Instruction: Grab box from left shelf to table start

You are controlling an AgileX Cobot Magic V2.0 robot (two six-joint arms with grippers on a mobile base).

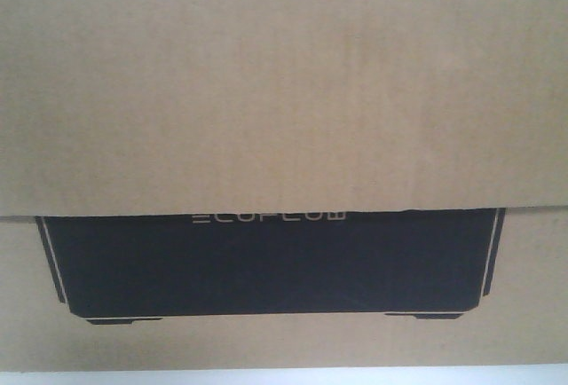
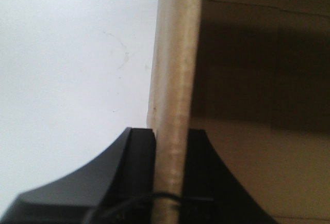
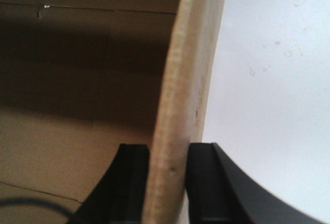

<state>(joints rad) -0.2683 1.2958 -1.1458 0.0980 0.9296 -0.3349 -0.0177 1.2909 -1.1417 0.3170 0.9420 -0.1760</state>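
— Where was the box (image 1: 284, 92)?
— Filling the front view, above the table (image 1: 284, 378).
— The grippers?
— Left gripper (image 2: 170, 146) and right gripper (image 3: 169, 162) each clamped a box wall edge.

Both grippers are showing matte black fingers with flat inner faces and outer sides curving broadly outward. The left gripper (image 2: 169, 141) is carrying a thin dark cable near its base; the right gripper (image 3: 168, 154) is too.
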